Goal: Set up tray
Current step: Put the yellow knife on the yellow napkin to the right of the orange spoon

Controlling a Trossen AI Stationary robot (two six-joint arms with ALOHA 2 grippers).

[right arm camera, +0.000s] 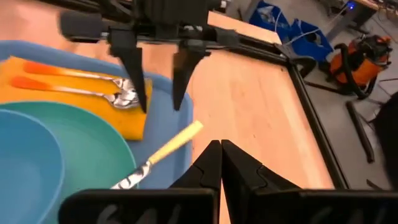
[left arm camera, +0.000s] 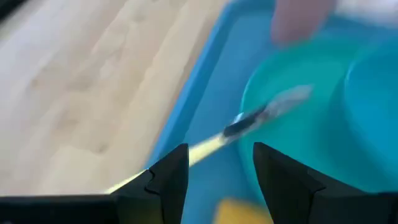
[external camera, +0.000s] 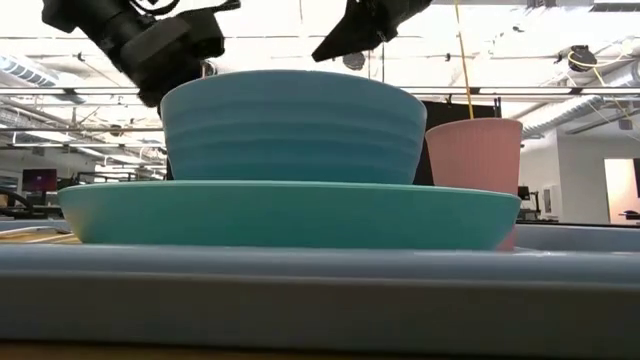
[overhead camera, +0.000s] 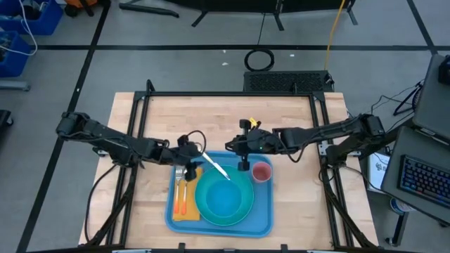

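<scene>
1. One large flat blue plastic tray (overhead camera: 261,223) is set at the table's near edge.
2. Carried on it: one turquoise plate (overhead camera: 211,211), one blue bowl (overhead camera: 226,200), one pink cup (overhead camera: 261,172), one orange napkin (overhead camera: 188,211), two orange-handled utensils (overhead camera: 181,197), one yellow-handled knife (overhead camera: 214,167).
3. Left gripper (overhead camera: 191,156): fingers apart, empty, above the knife handle.
4. Right gripper (overhead camera: 242,166): fingers together, empty.

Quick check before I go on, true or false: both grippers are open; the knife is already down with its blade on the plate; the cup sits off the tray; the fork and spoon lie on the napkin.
1. Both grippers are open. False: the left gripper is open, the right gripper is shut.
2. The yellow-handled knife lies released, blade on the plate. True.
3. The pink cup stands off the tray. False: it is on the tray, beside the plate.
4. The orange-handled fork and spoon lie on the orange napkin. True.
</scene>
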